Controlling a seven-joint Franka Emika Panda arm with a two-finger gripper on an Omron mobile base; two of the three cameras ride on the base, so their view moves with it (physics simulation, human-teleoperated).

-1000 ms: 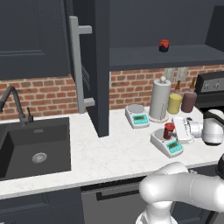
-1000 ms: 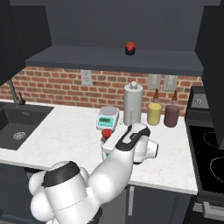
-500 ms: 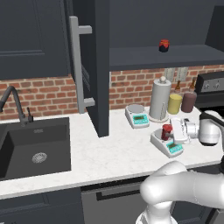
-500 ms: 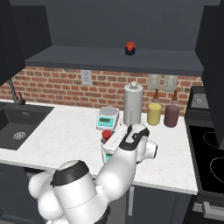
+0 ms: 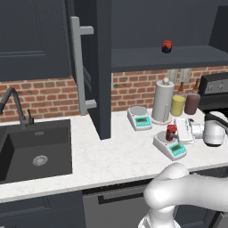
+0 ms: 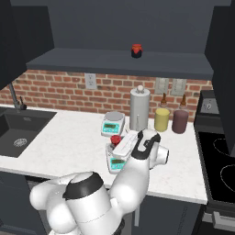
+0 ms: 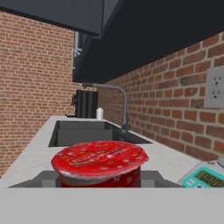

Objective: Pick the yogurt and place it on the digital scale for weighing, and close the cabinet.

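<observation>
Count of items on the desk [image 5: 111,156] and above it. Digital scales — two: the digital scale [image 5: 170,146] turned diagonally and a second scale [image 5: 140,118] set square near the wall. Red containers — two: the yogurt [image 5: 171,132] and a squat red-and-black item [image 5: 167,46] on the shelf [image 5: 178,57]. Coloured bottles — two, one yellow [image 5: 177,105] and one dark maroon [image 5: 192,103]. One paper-towel roll [image 5: 162,101]. One sink [image 5: 35,149], one faucet [image 5: 15,105]. One cabinet door [image 5: 95,67] hanging open — one bar handle [image 5: 79,67] on it.
</observation>
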